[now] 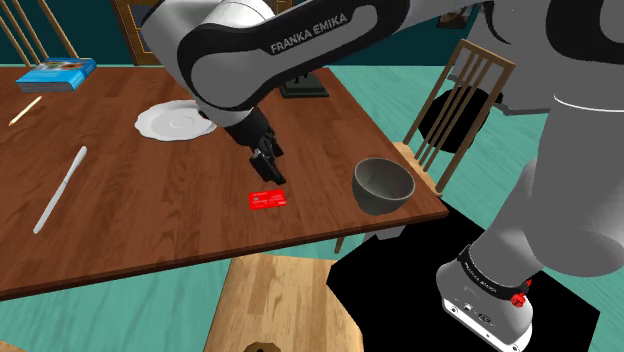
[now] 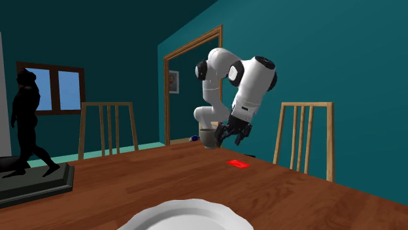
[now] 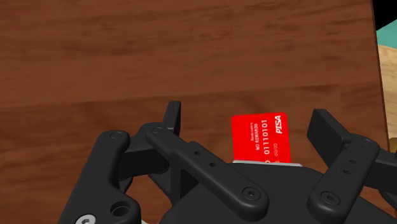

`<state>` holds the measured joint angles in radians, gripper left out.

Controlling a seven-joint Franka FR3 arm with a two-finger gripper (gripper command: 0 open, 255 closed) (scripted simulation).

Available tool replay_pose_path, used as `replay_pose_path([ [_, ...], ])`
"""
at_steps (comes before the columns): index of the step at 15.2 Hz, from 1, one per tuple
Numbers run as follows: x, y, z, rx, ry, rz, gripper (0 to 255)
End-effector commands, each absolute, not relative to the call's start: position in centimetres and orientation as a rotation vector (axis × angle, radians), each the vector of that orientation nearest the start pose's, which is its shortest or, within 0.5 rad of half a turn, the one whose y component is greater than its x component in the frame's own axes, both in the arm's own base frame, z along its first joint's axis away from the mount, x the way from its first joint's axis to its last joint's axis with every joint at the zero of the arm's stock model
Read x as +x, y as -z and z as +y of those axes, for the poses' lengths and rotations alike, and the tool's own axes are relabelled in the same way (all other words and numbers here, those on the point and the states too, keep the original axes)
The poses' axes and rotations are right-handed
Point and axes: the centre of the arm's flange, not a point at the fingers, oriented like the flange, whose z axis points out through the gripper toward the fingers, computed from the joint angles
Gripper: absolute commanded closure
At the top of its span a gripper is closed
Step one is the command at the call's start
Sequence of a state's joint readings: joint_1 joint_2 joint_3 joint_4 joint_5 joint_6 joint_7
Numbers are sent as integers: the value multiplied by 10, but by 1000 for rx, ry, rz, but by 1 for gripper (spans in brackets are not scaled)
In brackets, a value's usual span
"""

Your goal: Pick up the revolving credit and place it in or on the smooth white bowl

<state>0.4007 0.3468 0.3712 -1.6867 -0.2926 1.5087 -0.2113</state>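
The two black fingers (image 3: 172, 119) stand wide apart and clamp nothing. The red card (image 3: 261, 137) lies flat on the table (image 3: 191, 57) between them, touched by neither and nearer to one finger than the other. In the shoulder view the gripper (image 1: 270, 172) hangs just above the card (image 1: 268, 200), tips pointing down at it. The second exterior view shows a gap of air between gripper (image 2: 232, 137) and card (image 2: 238, 164).

The card sits on bare wood near the table's lower edge in the shoulder view, with open board on every side of it. The grey bowl (image 1: 384, 183) stands upright to the shoulder view's right of the card, apart from it, by the table corner. Bare wood lies between the two. A chair (image 1: 455, 95) stands just beyond that corner. Farther off toward the shoulder view's left are a white plate (image 1: 172, 122), a knife (image 1: 60, 188) and a blue book (image 1: 57, 75), all well apart from the card.

The card reads "PISA" and "01110101" in white; its smaller print cannot be made out. The arm (image 1: 290, 45) bears "FRANKA EMIKA"
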Motion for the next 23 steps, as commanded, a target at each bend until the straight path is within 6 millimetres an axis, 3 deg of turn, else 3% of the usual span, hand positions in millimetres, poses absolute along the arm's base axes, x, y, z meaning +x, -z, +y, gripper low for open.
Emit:
replay_pose_path([
  [1, 449, -358, 396, -2846, -797, -1784, 0],
  [3, 442, -344, 412, -2805, -836, -1852, 0],
  [10, 434, -310, 391, -2805, -836, -1852, 0],
  [18, 434, -310, 391, -2805, -836, -1852, 0],
  [19, 434, -310, 391, -2805, -836, -1852, 255],
  [23, 436, -310, 391, -2805, -836, -1852, 255],
])
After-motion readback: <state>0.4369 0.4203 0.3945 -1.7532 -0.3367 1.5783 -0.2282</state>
